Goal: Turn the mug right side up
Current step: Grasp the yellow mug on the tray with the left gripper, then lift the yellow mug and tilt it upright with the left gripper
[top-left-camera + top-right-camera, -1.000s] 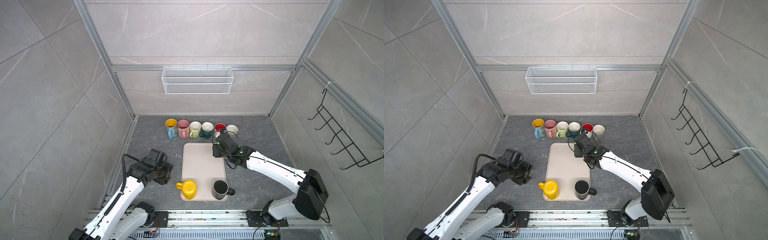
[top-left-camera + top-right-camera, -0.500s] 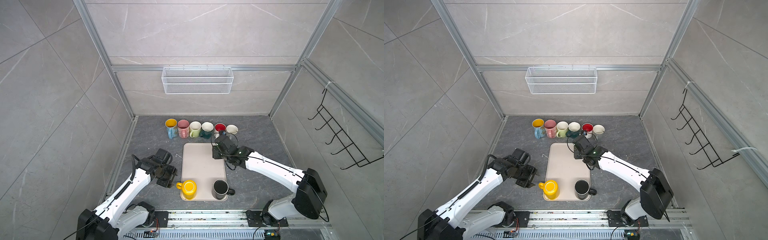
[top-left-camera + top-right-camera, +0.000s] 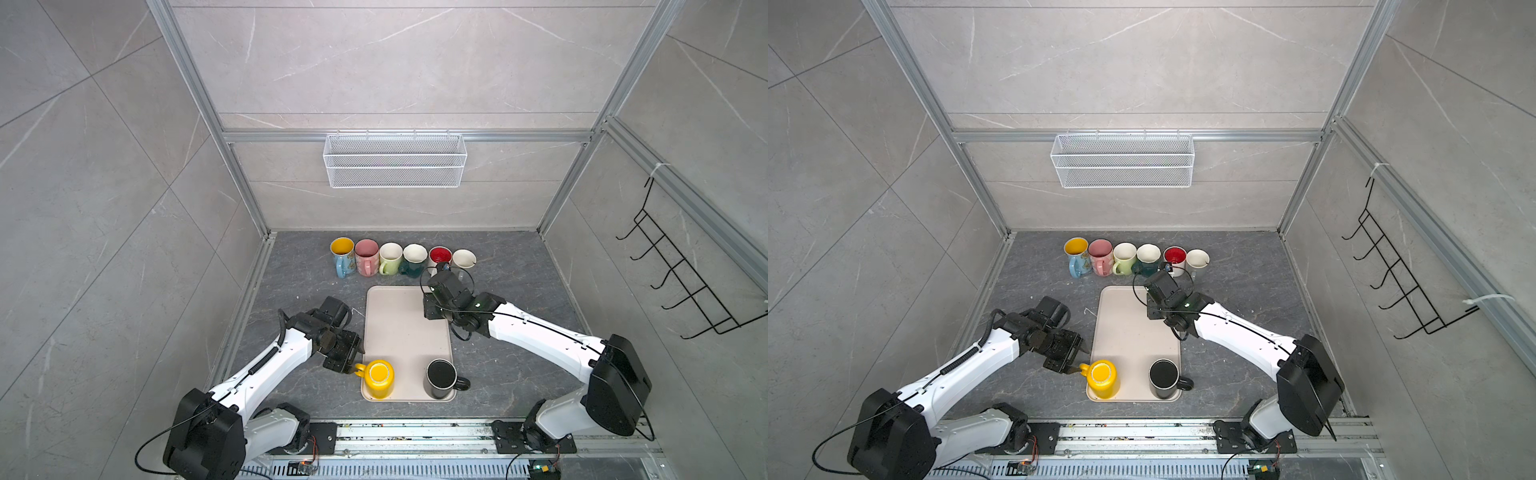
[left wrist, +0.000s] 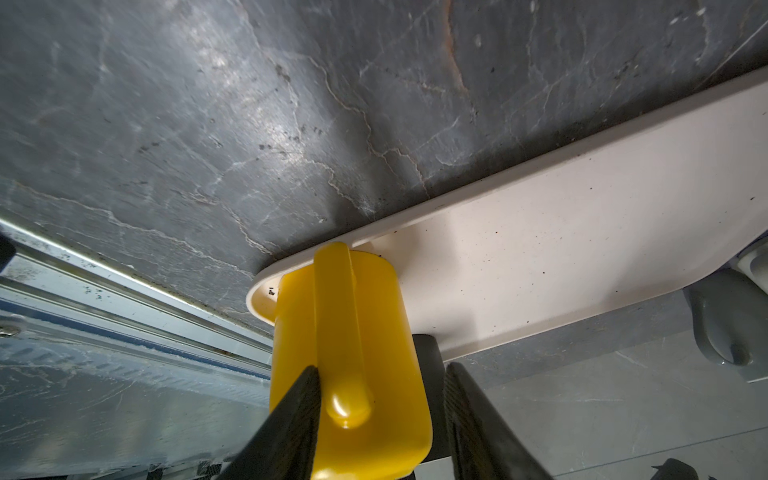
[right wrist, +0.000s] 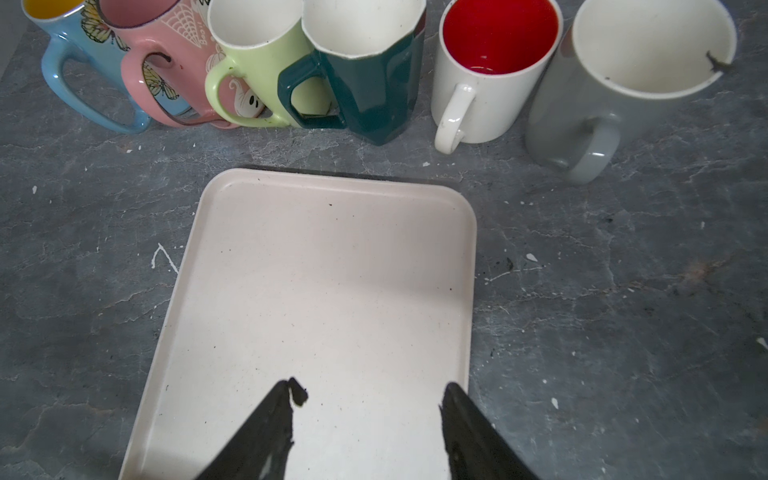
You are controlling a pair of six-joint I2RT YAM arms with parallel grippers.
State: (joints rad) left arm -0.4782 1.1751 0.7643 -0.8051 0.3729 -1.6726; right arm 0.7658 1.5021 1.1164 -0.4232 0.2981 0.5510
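Yellow mug (image 3: 377,376) upside down, lower-left corner of tray (image 3: 399,316) in a top view. Left pincer (image 4: 380,374) half open, empty, straddling handle (image 4: 336,324) (one finger seemingly touching). Close squarely, lift clear before rotating.

Bright, even light; soft shadows

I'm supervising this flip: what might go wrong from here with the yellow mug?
The left hand straddles only the handle of the yellow mug, so a pinch there may let the body swing or slip. The mug stands at a corner of the tray, so a nudge may tip it off the rim.
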